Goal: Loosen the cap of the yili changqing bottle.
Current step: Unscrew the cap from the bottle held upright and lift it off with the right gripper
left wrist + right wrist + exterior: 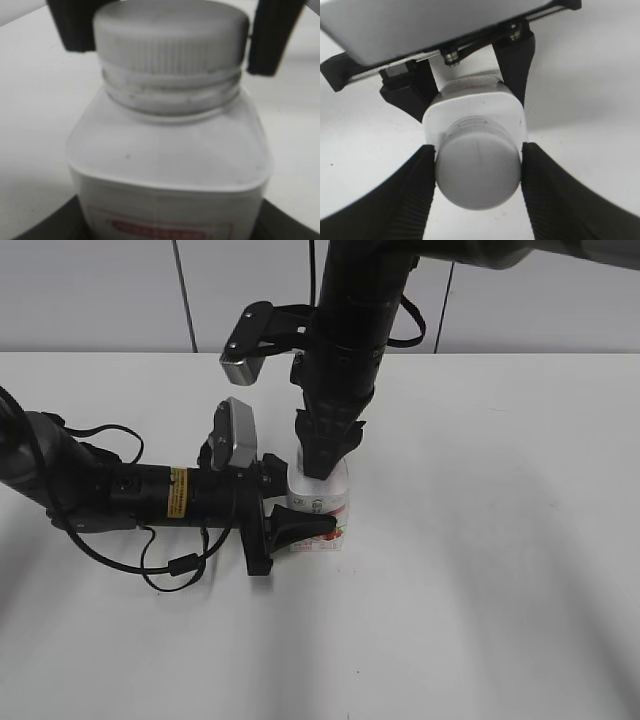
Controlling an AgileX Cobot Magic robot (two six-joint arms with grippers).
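Note:
The yili changqing bottle (322, 508) stands upright on the white table, white with a pink-red label. My left gripper (296, 528) is part open around its squarish body (170, 165) from the left. My right gripper (326, 452) comes down from above and is opening around the ribbed white cap (478, 169). Its black fingers are on both sides of the cap (170, 42). In the exterior view the right gripper hides the cap.
The white table (500, 540) runs to a pale wall at the back. A black cable (165, 558) loops on the table beside my left arm.

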